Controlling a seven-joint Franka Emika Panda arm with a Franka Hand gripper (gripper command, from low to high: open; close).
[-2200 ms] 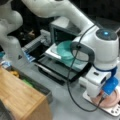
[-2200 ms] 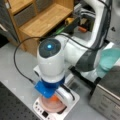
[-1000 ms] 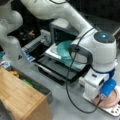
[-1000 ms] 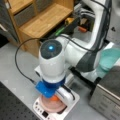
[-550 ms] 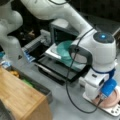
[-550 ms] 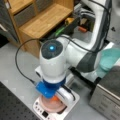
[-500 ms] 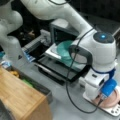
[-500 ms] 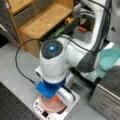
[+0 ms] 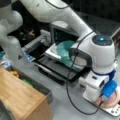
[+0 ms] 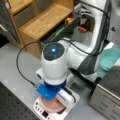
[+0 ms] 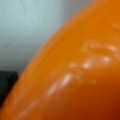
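My gripper (image 9: 103,99) points straight down over a pink plate (image 9: 114,102) that sits on a white scale (image 9: 113,111) at the lower right in a front view. The white hand and its blue mount hide the fingertips in both front views. A front view shows a bit of orange (image 10: 54,100) under the gripper (image 10: 53,99), on the pink plate (image 10: 51,108) and the scale (image 10: 40,110). A smooth orange object (image 11: 75,75) fills almost the whole wrist view, very close to the camera.
A teal bowl (image 9: 63,48) rests on a black tray (image 9: 58,70) behind the arm. A wooden shelf unit (image 9: 18,98) stands at lower left, with a dark bin (image 9: 32,83) of small items beside it. A metal box (image 10: 107,96) stands right of the scale.
The hand has sunk a little toward the pink plate since the earliest frames. Over the last half second it has stayed almost still.
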